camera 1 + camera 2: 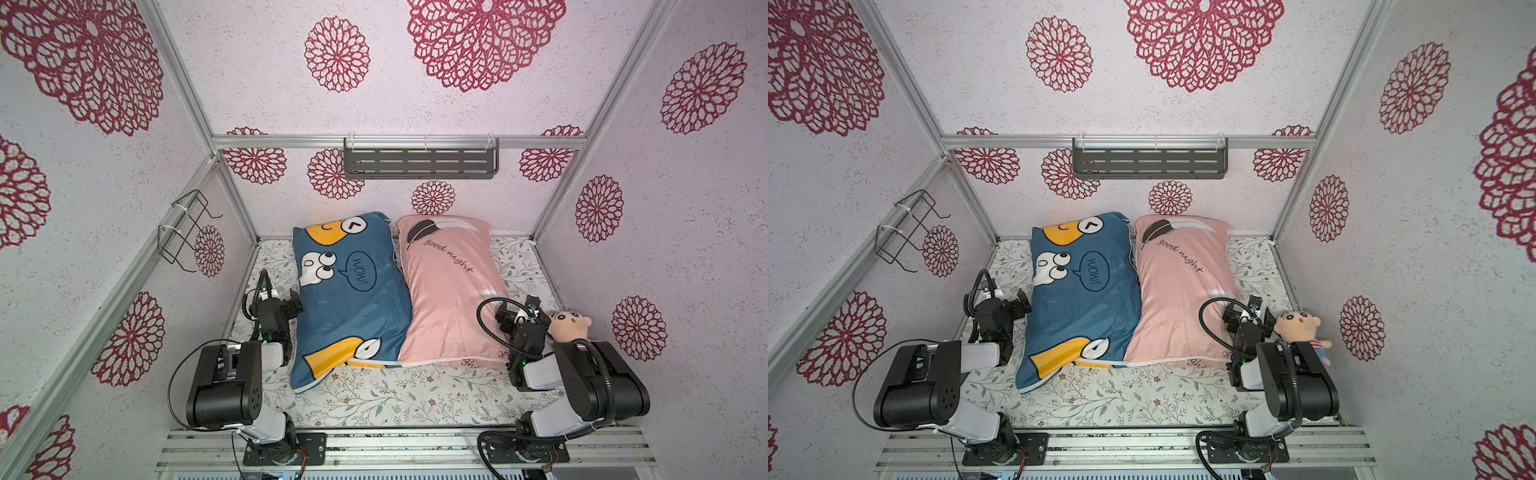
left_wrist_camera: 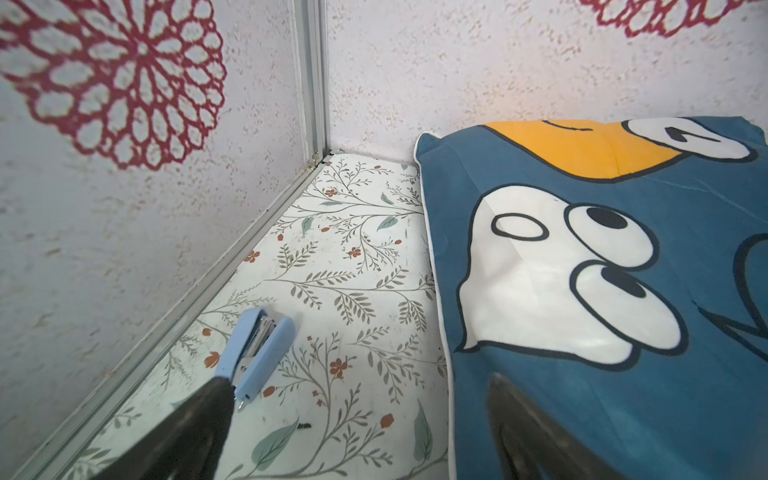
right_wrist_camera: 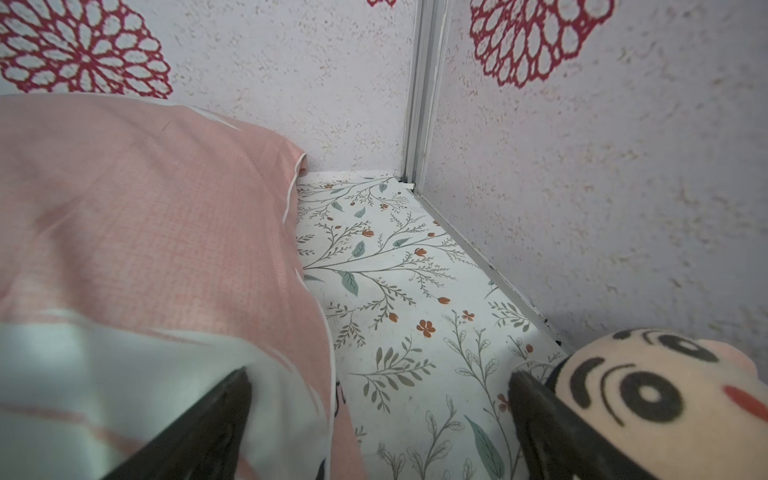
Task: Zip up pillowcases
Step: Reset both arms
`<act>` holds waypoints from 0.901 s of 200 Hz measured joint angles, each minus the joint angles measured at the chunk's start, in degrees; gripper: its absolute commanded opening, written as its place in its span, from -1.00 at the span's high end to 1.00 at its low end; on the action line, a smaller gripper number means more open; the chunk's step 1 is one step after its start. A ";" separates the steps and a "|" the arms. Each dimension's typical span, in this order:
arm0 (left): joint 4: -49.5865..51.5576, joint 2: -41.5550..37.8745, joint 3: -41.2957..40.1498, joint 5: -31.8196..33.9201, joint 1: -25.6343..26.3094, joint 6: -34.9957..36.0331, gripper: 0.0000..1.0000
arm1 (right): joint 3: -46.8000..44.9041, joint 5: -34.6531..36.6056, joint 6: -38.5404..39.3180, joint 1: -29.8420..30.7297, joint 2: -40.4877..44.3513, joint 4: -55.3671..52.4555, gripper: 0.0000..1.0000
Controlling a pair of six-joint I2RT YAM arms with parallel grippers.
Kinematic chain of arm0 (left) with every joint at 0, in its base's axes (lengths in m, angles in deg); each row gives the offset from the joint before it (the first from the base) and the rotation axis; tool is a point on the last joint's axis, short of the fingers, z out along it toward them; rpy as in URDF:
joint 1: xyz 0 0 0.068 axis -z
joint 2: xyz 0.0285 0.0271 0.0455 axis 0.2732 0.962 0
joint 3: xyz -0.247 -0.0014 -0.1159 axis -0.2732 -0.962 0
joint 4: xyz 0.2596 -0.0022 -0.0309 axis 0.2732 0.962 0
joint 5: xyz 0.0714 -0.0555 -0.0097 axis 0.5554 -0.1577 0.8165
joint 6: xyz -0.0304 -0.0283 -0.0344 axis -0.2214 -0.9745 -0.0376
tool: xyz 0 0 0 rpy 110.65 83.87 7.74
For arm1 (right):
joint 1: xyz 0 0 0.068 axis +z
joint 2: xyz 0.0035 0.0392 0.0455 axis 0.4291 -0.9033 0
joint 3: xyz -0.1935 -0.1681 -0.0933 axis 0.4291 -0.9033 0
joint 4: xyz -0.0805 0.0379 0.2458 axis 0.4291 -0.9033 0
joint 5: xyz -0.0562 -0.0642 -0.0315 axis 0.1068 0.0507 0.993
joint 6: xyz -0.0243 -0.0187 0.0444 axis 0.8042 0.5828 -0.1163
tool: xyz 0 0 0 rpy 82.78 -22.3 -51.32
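Stuffed blue rectangular fabric pillowcase (image 1: 353, 307), yellow and white cartoon faces, "WOW!" bubble, lies touching pink fabric pillowcase (image 1: 449, 299) with feather, "good night", white piping. Both lengthwise on floral sheet (image 1: 395, 399), far ends at back wall. Claws released, empty: left gripper (image 2: 359, 380), right gripper (image 3: 378, 374).

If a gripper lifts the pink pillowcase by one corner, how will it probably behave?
The pink pillowcase looks plump and creased, so it would likely sag, not stay stiff. Its wrinkled fabric probably lifts before the filling.

Arms folded; L tool (image 2: 359, 380), R tool (image 3: 379, 375) both spread wide.
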 measured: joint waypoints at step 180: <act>-1.73 0.00 -0.33 -0.02 0.00 0.13 -0.95 | 2.73 0.61 -0.87 -0.07 0.02 -4.76 -0.98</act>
